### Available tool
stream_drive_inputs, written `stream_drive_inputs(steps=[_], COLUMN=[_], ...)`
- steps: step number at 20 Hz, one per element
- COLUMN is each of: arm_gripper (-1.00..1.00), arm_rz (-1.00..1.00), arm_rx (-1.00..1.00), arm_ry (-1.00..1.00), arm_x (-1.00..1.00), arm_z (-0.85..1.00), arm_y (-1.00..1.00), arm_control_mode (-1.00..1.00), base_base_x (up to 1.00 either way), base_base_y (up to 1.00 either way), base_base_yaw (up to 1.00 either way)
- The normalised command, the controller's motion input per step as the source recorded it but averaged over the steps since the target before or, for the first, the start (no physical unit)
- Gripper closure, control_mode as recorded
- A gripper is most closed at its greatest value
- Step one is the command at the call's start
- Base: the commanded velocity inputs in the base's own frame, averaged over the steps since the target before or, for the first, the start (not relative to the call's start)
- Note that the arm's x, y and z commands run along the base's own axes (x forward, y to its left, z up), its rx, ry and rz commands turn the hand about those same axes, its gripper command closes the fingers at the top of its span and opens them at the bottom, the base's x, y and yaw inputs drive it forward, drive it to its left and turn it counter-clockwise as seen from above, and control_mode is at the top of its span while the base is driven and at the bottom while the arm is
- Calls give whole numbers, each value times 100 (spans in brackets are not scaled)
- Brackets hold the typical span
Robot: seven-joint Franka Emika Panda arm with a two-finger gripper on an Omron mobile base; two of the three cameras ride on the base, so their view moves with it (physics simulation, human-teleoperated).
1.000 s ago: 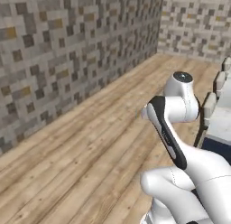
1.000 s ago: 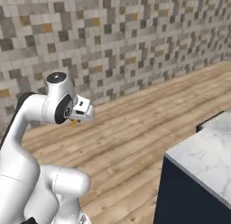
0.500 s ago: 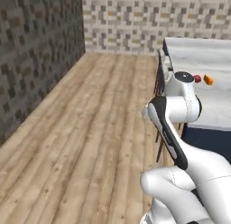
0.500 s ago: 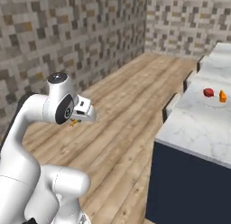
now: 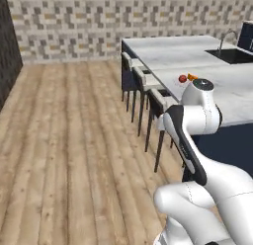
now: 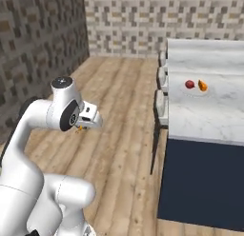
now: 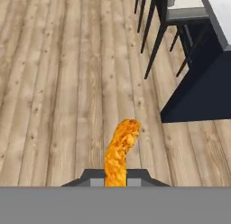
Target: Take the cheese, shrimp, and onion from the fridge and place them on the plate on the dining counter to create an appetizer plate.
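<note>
While the two-finger gripper (image 7: pixel 116 178) is clamped on the thin curled orange shrimp (image 7: pixel 120 151), carry it level. Ahead and to the right on the white marble dining counter (image 6: pixel 209 111), the pale round plate (image 6: pixel 194 93) holds the dark-red onion ball (image 6: pixel 189 84) and orange cheese wedge (image 6: pixel 203 85); release over its bare part.

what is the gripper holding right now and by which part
The gripper is shut on the shrimp, pinching one end of it; the rest curls out past the fingertips, over the wooden floor.

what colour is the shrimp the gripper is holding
Orange, with a mottled golden-orange texture. The shrimp shows best in the hand view, sticking out from the gripper.
</note>
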Motion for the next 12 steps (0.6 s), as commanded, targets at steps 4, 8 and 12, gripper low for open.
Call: stream_drive_inputs(steps=[4,8,12], arm_gripper=[100,100,100], arm_rz=[0,0,0], arm_rx=[0,0,0], arm_ry=[0,0,0], arm_x=[0,0,0], arm_z=[0,0,0], arm_y=[0,0,0], arm_control_mode=[100,100,100], base_base_x=[4,37,61], base_base_y=[95,89,87], base_base_yaw=[-59,-61,-61])
